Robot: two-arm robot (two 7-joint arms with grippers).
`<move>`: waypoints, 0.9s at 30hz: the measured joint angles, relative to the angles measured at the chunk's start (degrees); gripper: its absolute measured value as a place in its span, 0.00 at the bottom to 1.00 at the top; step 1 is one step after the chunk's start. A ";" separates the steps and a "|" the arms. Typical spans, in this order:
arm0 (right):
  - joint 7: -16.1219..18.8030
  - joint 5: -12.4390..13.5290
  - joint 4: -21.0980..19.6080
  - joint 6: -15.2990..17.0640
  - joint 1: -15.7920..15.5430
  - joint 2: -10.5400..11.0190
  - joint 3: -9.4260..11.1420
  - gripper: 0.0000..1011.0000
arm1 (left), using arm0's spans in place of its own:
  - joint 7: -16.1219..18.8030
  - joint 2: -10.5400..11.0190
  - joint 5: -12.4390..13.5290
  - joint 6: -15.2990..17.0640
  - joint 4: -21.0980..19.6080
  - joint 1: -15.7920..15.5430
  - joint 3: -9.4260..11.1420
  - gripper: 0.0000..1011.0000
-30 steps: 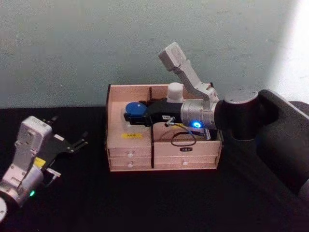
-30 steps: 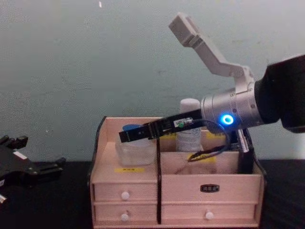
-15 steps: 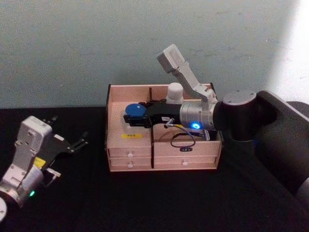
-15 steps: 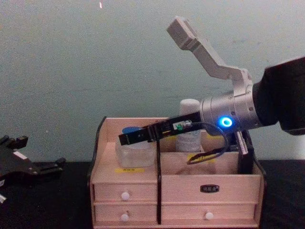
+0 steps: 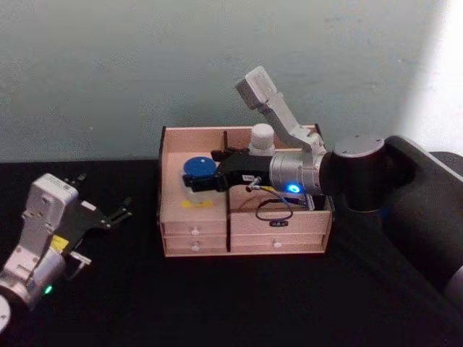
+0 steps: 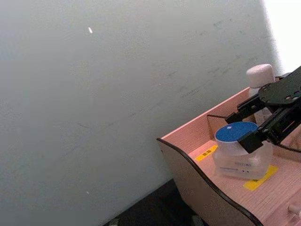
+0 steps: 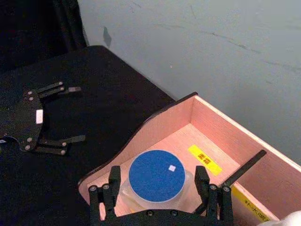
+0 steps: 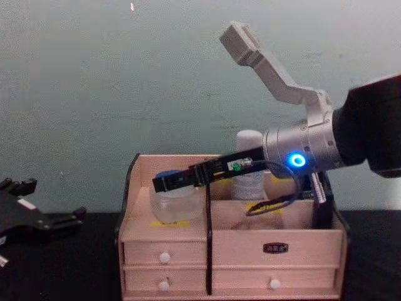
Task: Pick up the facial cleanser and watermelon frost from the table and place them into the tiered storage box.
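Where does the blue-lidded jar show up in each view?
Head view: blue-lidded jar in the tiered storage box, left compartment.
Left wrist view: jar at lower right.
Right wrist view: jar at bottom centre.
Chest view: jar left of centre.
Shared landmark: the yellow label beneath the jar.

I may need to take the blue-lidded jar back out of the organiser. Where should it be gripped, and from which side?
Grip the blue-lidded jar across its round lid, coming in nearly level from the right. It stands upright in the left compartment of the organiser, whose walls leave the lid reachable from the side. The right gripper already straddles the lid this way, jaws open.
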 joint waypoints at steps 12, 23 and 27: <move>0.00 0.06 0.00 0.06 0.00 0.00 0.00 0.99 | 0.00 0.00 0.00 0.00 0.00 0.00 0.00 0.99; 0.22 0.55 -2.89 0.62 -1.27 1.06 1.12 0.99 | 0.00 0.00 0.00 0.00 0.00 0.00 0.00 0.99; 0.47 1.25 -6.85 1.20 -2.75 2.62 1.96 0.99 | 0.00 0.00 0.00 0.00 0.00 0.00 0.00 0.99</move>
